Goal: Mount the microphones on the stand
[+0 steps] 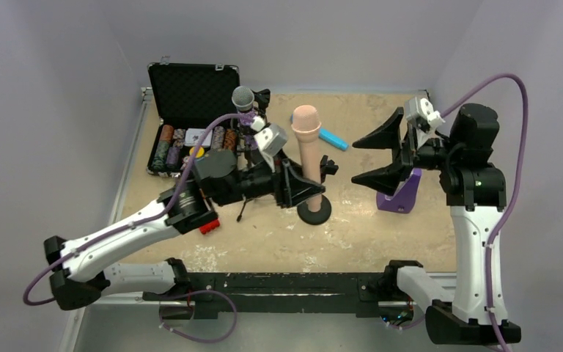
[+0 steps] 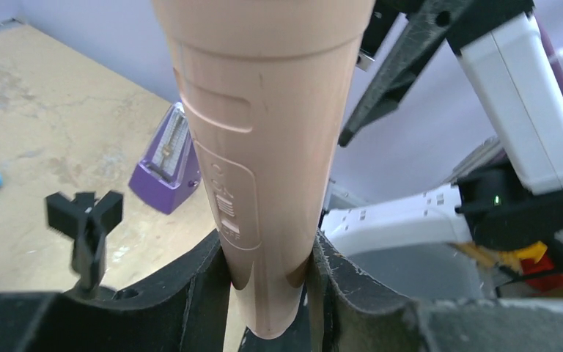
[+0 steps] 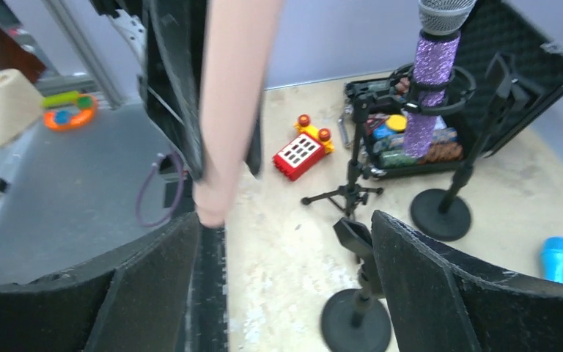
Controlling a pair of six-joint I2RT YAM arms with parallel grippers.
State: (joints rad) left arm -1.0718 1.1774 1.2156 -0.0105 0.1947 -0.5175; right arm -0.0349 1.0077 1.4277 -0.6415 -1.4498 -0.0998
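My left gripper (image 1: 302, 188) is shut on the lower body of the pale pink microphone (image 1: 308, 147), which it holds upright, head up, above the round black base of a stand (image 1: 314, 213). In the left wrist view the pink microphone (image 2: 264, 147) fills the gap between the jaws of the left gripper (image 2: 267, 282). My right gripper (image 1: 363, 158) hangs open to the right of it, apart from it. The glittery purple microphone (image 3: 429, 81) sits upright in a tripod stand (image 3: 350, 192). The blue microphone (image 1: 333, 138) lies on the table behind.
An open black case (image 1: 190, 92) of poker chips stands at the back left. A purple metronome (image 1: 402, 195) sits under the right gripper. A red toy (image 3: 302, 150) lies near the left arm. Two round-based stands (image 3: 355, 315) (image 3: 440, 214) show in the right wrist view.
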